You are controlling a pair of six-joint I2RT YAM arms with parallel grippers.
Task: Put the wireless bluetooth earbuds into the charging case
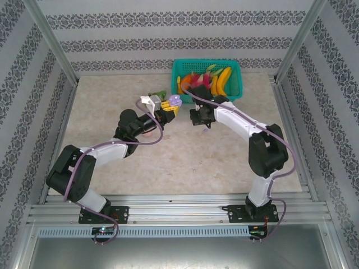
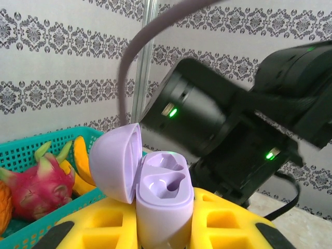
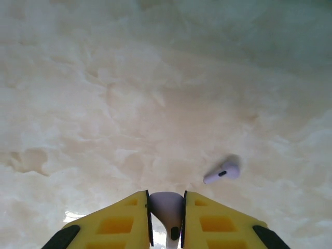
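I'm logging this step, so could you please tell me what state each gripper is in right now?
Left gripper: closed on the open lilac charging case.
Right gripper: closed on a lilac earbud.

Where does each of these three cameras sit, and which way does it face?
Top external: fixed above and behind the arms, looking down on the table; both arms show, teal basket beyond.
Left wrist: rides the left arm, looking past the left tool and its open lilac case toward the right arm.
Right wrist: rides the right arm, looking down at the table; right tool pinches a lilac earbud, second earbud lies loose.
Shared: basket and case appear in top and left wrist.
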